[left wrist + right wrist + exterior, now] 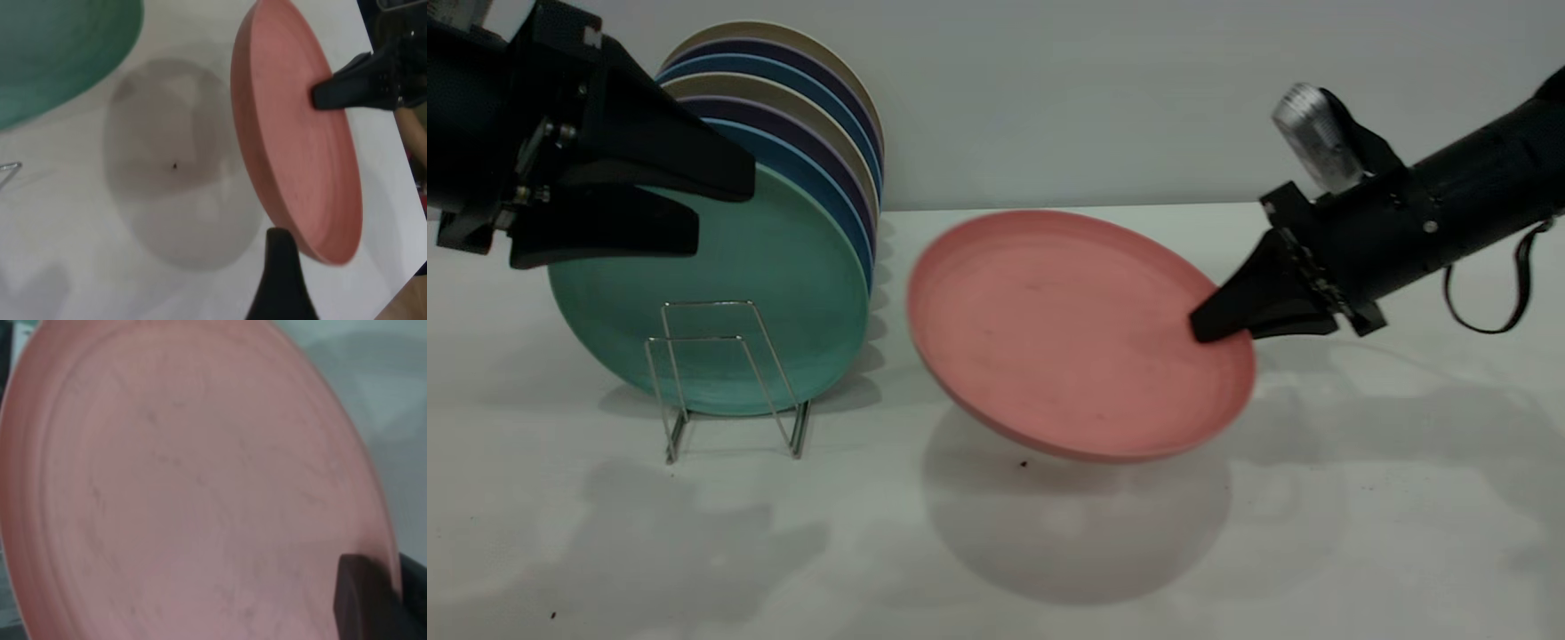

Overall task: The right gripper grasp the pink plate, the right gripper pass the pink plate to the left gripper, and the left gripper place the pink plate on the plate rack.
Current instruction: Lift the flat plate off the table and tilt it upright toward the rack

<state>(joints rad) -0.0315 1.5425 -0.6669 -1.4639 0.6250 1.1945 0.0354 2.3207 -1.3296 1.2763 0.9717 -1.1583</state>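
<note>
The pink plate (1067,329) hangs tilted above the table, clear of the surface, its shadow beneath it. My right gripper (1209,327) is shut on the plate's right rim, with one black finger lying on the upper face. In the right wrist view the pink plate (187,487) fills the picture, and a fingertip (363,600) presses on it. My left gripper (725,209) is open at upper left, above the plate rack (694,339), with nothing between its fingers. In the left wrist view one of its fingers (281,280) is near the pink plate's (293,133) edge, apart from it.
Several plates stand upright in the rack, a mint-green plate (720,293) foremost, blue, purple and beige ones behind. Two wire loops at the rack's front hold nothing. The white table (1360,498) stretches in front and to the right. A black strap (1522,284) hangs from the right arm.
</note>
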